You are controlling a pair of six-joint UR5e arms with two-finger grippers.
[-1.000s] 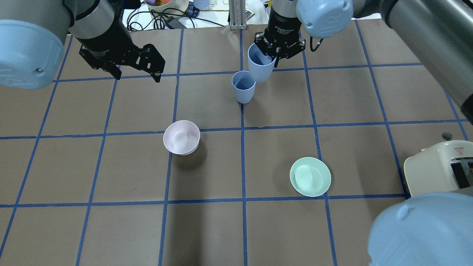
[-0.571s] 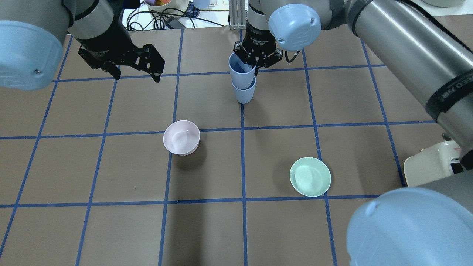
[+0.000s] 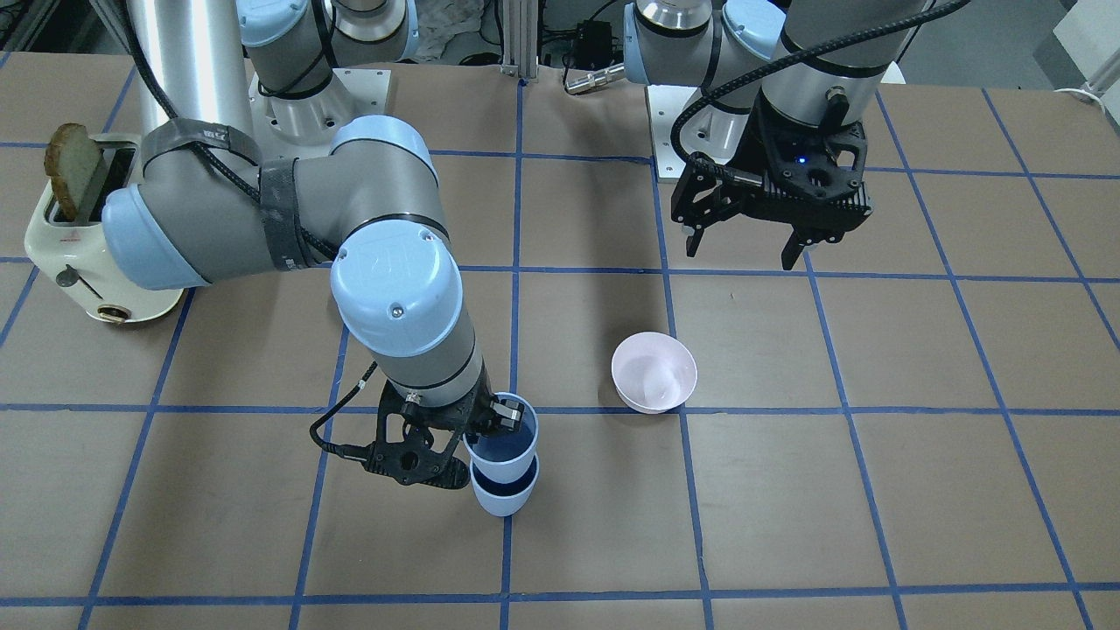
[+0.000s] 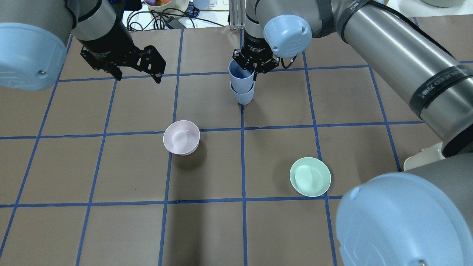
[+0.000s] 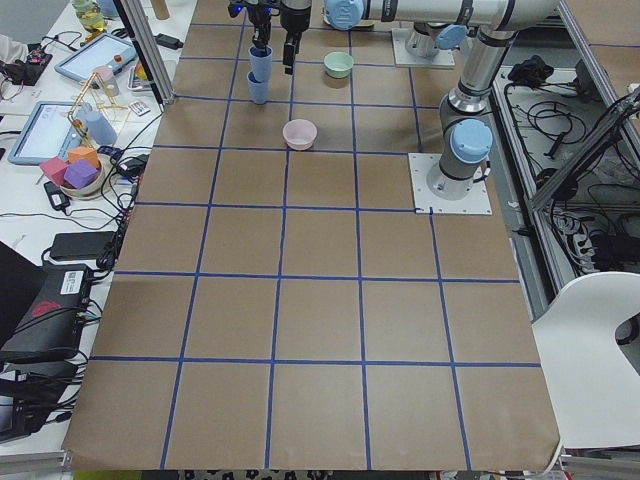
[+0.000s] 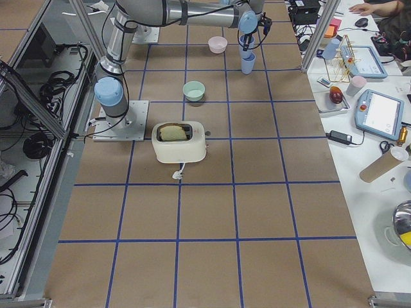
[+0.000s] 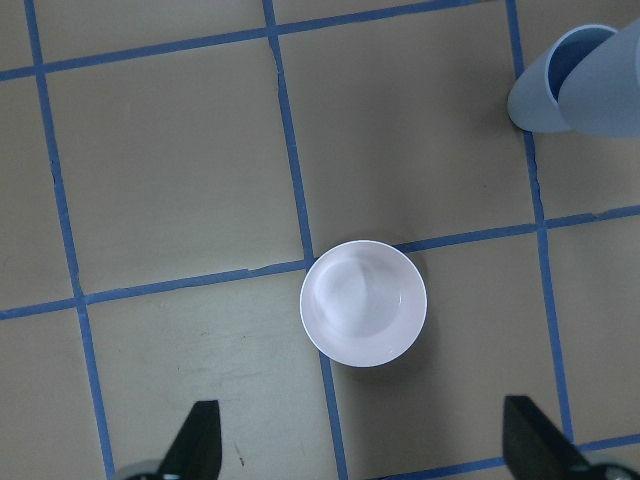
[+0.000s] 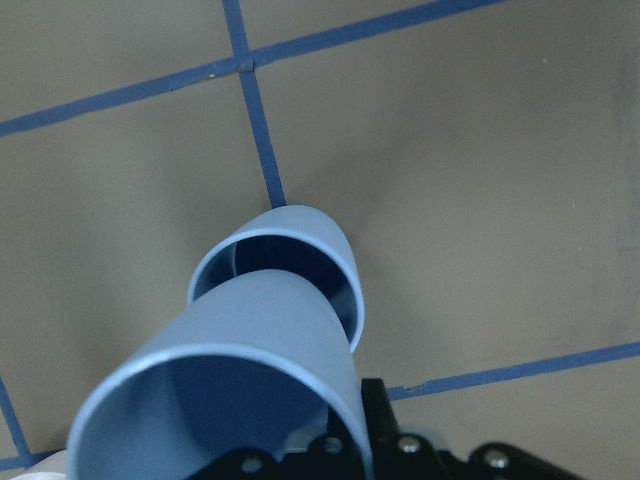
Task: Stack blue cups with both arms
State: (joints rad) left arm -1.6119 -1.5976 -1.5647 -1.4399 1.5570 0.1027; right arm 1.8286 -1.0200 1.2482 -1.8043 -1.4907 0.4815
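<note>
Lower than before, the upper cup (image 4: pixel 240 77) is nesting into the standing cup (image 4: pixel 243 97); the right gripper (image 4: pixel 253 68) is pinching its rim. The left gripper (image 4: pixel 138 78) is hovering apart — jaws spread.

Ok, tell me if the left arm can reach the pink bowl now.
Probably yes. The left gripper hangs with jaws open, nothing shows between it and the pink bowl; the blue cups stand aside.

An embossed "UR" mark is noted on the blue joint cap (image 3: pixel 382 260) of the right arm (image 3: pixel 226 210). White lettering is recorded on the arm's black strap (image 4: pixel 439 90); it could not be read reliably.
</note>
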